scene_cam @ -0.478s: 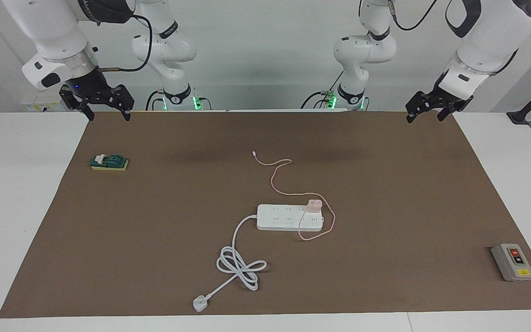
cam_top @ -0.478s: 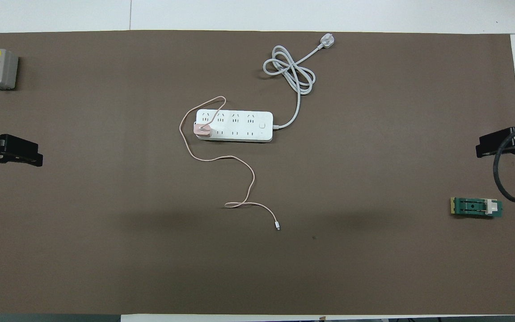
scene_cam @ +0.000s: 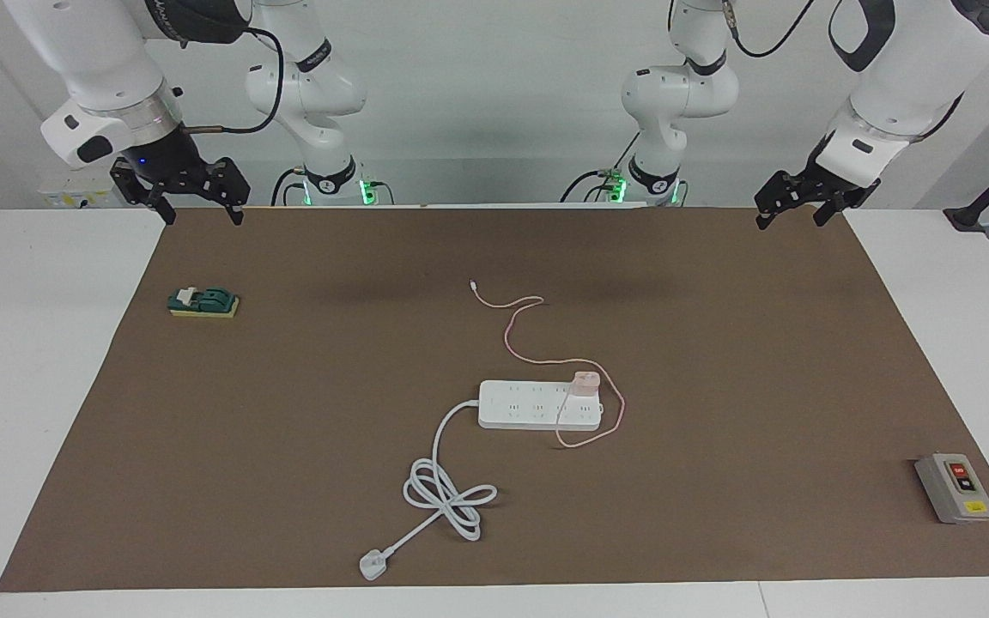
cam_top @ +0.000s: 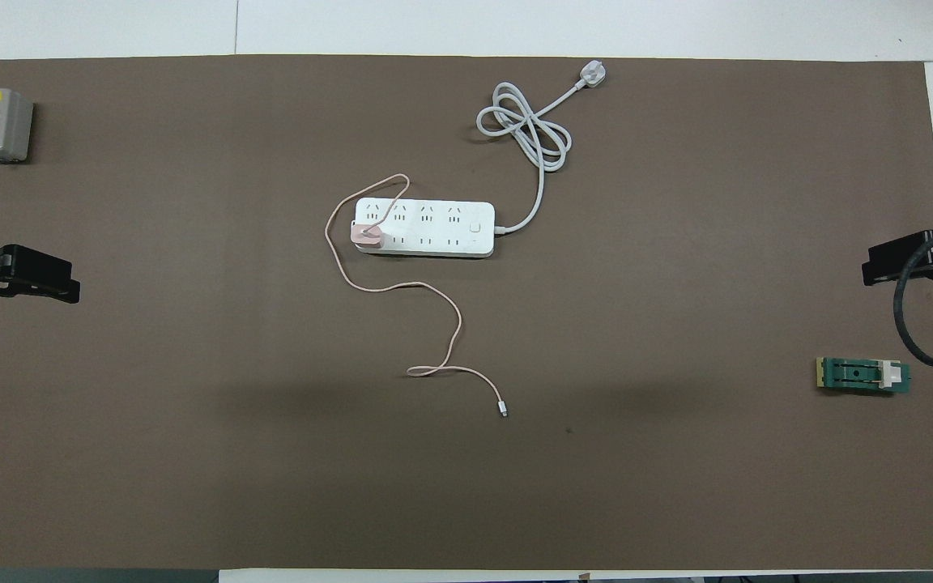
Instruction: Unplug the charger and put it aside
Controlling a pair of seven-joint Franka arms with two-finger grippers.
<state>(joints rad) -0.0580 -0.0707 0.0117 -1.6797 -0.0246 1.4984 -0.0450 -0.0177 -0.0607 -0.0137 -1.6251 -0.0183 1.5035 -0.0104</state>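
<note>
Left gripper shifted slightly, charger pale pink cube (thin cable), plugged in

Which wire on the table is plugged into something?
The thin pink cable. It runs from the pink charger sitting in the white power strip. The strip's thick white cord ends in a loose plug.

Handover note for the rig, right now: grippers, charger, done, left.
Left gripper: open, empty, waiting over the mat's edge at its own end.
Right gripper: open, empty, waiting likewise.
Charger: plugged into the power strip mid-table, at its end toward the left arm; its cable trails toward the robots.
Done: nothing.
Left: pull the charger out, set it aside.
</note>
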